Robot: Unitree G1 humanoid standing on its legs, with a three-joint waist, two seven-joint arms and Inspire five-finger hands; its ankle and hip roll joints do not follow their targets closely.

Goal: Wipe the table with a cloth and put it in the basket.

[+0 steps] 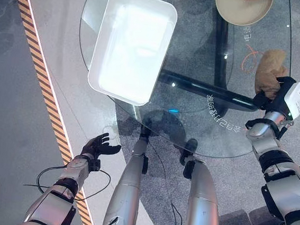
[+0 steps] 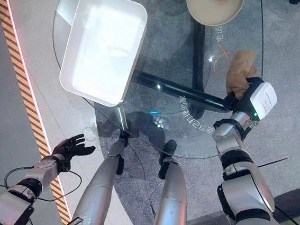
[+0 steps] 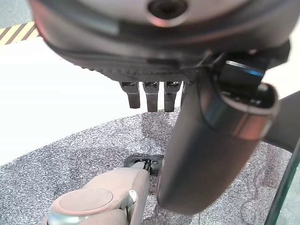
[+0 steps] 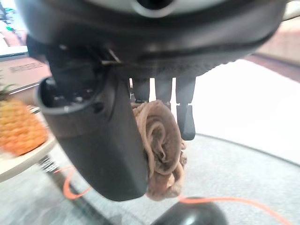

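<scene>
R hand (image 1: pixel 272 98) grips cloth (image 1: pixel 271 71) | bunched, long axis along fingers

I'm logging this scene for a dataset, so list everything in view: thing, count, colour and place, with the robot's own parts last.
glass table: one, clear and round, in front of the robot.
basket: one, white, rectangular, on the table's left part, overhanging its edge.
plate: one, beige, at the table's far edge, holding something orange.
cloth: one, brown, bunched, on the table's right side, in the right hand.
striped tape: one, yellow and black, on the floor at left.
right hand: dark, curled round the cloth.
left hand: dark, open, low beside the table.
</scene>
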